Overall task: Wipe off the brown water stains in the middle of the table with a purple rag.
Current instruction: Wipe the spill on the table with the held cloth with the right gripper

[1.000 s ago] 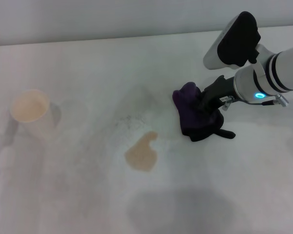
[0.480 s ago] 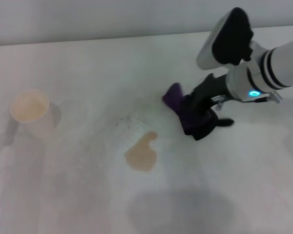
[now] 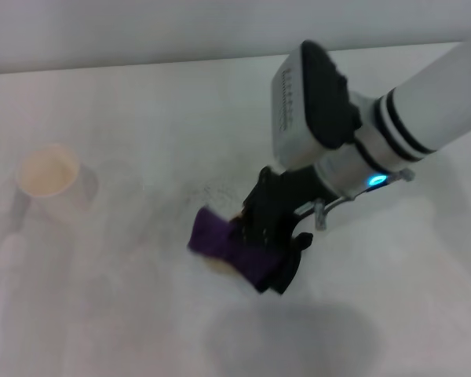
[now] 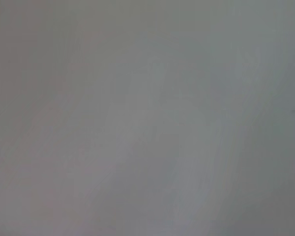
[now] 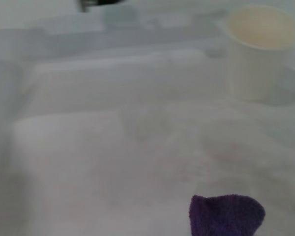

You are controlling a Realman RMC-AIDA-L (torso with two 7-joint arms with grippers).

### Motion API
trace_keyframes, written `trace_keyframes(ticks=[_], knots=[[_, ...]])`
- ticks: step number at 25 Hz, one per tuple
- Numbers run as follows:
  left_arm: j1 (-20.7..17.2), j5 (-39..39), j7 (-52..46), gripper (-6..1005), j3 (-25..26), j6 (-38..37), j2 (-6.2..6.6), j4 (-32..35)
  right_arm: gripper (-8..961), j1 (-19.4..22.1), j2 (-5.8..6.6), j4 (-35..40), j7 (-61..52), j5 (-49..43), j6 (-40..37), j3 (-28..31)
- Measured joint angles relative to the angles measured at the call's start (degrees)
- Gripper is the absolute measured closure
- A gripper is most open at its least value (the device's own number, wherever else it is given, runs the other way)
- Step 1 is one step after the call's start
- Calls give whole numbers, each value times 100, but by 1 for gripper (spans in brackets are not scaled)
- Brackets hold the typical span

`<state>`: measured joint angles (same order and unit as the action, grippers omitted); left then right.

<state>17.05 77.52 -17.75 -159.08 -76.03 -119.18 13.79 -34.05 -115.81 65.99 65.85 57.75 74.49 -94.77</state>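
Right gripper [image 3: 268, 242] clamped on bunched dark purple rag [image 3: 229, 245], sitting over tan translucent stain [image 3: 217, 265] mid white table [image 3: 125, 314]. Advice: press flat, sweep across whole blotch. Left gripper unseen.

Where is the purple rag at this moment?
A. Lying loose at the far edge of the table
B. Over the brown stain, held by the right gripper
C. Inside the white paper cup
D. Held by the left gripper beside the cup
B. In the head view the right gripper holds the purple rag down over the brown stain, of which only a small edge shows; the paper cup stands apart on the left.
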Motion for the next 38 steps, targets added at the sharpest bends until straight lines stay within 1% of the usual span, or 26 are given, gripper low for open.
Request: trace_keyframes(ticks=[3, 10, 14, 18, 19, 22, 25, 28, 31, 35, 37, 38], knots=[[20, 0, 0, 112, 0, 0, 0, 1, 880, -30, -17, -51, 128, 125, -59, -310], [35, 0, 0, 113, 0, 3, 0, 11, 883, -109, -40, -483, 123, 152, -1255, -1341], [35, 0, 0, 113, 0, 13, 0, 11, 885, -107, -39, -589, 120, 159, -1488, -1423], [35, 0, 0, 112, 0, 35, -1, 17, 882, -87, -38, -763, 120, 165, -1951, -1539], [32, -1, 0, 112, 0, 36, -3, 18, 882, -79, -38, -861, 110, 154, -2245, -1560], [21, 0, 0, 111, 0, 36, -7, 19, 879, -77, -31, -929, 83, 132, -2411, -1549], [-6, 0, 0, 111, 0, 18, -7, 16, 877, -85, 8, -1026, -105, 7, -2737, -1504], [-8, 0, 0, 111, 0, 13, -3, 13, 874, -100, 11, -1153, -381, -445, -2947, -1258], [-22, -1, 0, 112, 0, 5, -2, 11, 872, -100, 3, -1224, -664, -857, -3052, -985], [-35, 0, -67, 112, 0, 2, 0, 4, 868, -37, 15, -1230, -726, -900, -3012, -742], [-36, -1, -115, 112, 0, 0, 0, 1, 867, -25, -15, -1144, -692, -785, -2756, -855], [-35, -1, -130, 112, 0, 1, 0, 1, 866, -25, -15, -1144, -692, -785, -2756, -855]])
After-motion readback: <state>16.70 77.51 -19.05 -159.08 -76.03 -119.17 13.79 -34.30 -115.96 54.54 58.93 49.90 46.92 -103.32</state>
